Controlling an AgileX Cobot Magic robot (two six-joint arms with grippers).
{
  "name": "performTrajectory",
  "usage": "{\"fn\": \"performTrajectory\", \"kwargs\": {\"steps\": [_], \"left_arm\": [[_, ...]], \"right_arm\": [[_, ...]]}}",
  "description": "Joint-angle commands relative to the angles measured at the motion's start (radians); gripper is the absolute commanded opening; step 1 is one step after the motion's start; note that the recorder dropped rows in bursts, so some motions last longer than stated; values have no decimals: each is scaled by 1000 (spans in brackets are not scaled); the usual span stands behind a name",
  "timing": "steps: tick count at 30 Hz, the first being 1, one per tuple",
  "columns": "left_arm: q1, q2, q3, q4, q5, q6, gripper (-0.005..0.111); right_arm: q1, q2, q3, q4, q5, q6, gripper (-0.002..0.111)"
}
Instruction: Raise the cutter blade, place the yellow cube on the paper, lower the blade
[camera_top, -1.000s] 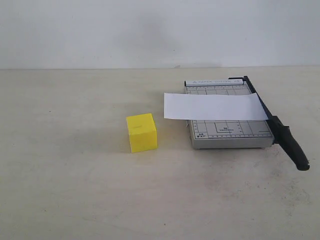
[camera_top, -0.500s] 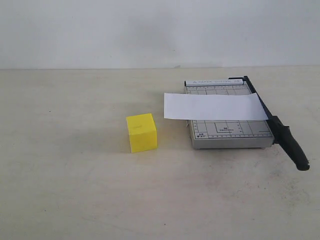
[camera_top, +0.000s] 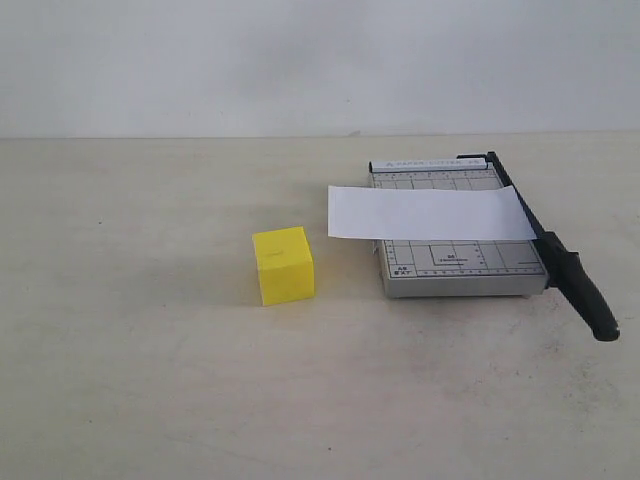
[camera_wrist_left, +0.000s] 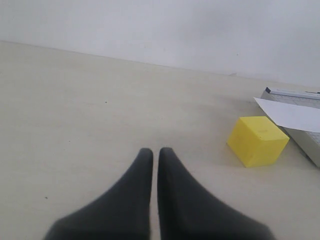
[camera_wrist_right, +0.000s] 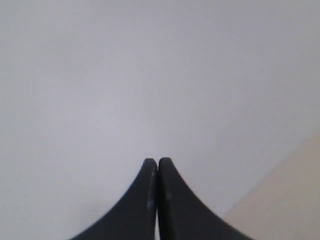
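The yellow cube (camera_top: 284, 265) stands on the table, left of the grey cutter board (camera_top: 455, 235). Across the board lies the white paper (camera_top: 428, 213), overhanging its left edge. The cutter blade (camera_top: 560, 260) lies flat along the board's right side, its thick black handle jutting toward the front. Neither arm shows in the exterior view. My left gripper (camera_wrist_left: 155, 152) is shut and empty above bare table, with the cube (camera_wrist_left: 257, 140) ahead and to one side, well apart, and the paper (camera_wrist_left: 295, 115) beyond it. My right gripper (camera_wrist_right: 158, 162) is shut and empty, facing the white wall.
A white wall (camera_top: 320, 60) closes off the back of the beige table (camera_top: 150, 350). A corner of the table (camera_wrist_right: 290, 200) shows in the right wrist view.
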Motion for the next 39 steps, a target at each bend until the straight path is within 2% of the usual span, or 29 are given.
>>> {"fn": "performTrajectory", "kwargs": {"steps": [1,3,6,9,12,15,18,22,24,28,39], "left_arm": [[4,-3,-2,4,-12,3,4],[4,-3,-2,4,-12,3,4],[4,-3,-2,4,-12,3,4],[4,-3,-2,4,-12,3,4],[4,-3,-2,4,-12,3,4],[4,-3,-2,4,-12,3,4],[4,-3,-2,4,-12,3,4],[4,-3,-2,4,-12,3,4],[4,-3,-2,4,-12,3,4],[4,-3,-2,4,-12,3,4],[4,-3,-2,4,-12,3,4]], "right_arm": [[-1,286,-160,-494,188,12,0],[-1,485,-174,-602,204,2,0],[-1,736,-180,-609,111,4,0],[11,915,-227,-607,148,22,0],[97,1032,-313,-607,313,-18,0],[195,1116,-383,-607,388,-231,2],[245,1165,-398,-607,342,-334,18],[250,1218,-398,-588,253,-307,53],[250,1247,-398,-579,219,-241,61],[250,1335,-398,-577,169,-115,59],[250,1542,-398,-565,24,3,59]]}}
